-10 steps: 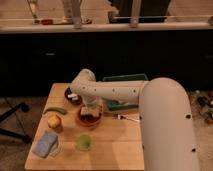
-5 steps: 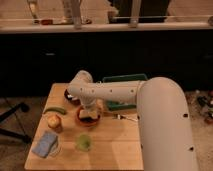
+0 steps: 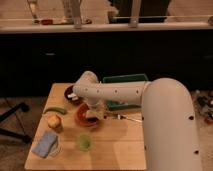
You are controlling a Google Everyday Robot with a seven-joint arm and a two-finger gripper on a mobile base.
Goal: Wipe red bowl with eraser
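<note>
The red bowl sits on the wooden table, left of its middle. My gripper hangs from the white arm and reaches down into the bowl's right side. A small pale patch shows at the gripper's tip inside the bowl. I cannot tell whether it is the eraser. The arm hides the bowl's far rim.
A maroon bowl with a white item stands behind the red bowl. A green tray is at the back right and a fork lies to the right. A green cup, a blue cloth, an orange item and a green pod are at the left.
The arm's bend has shifted slightly left and back again above the red bowl. The gripper stays in the bowl and the bowl has not moved.
</note>
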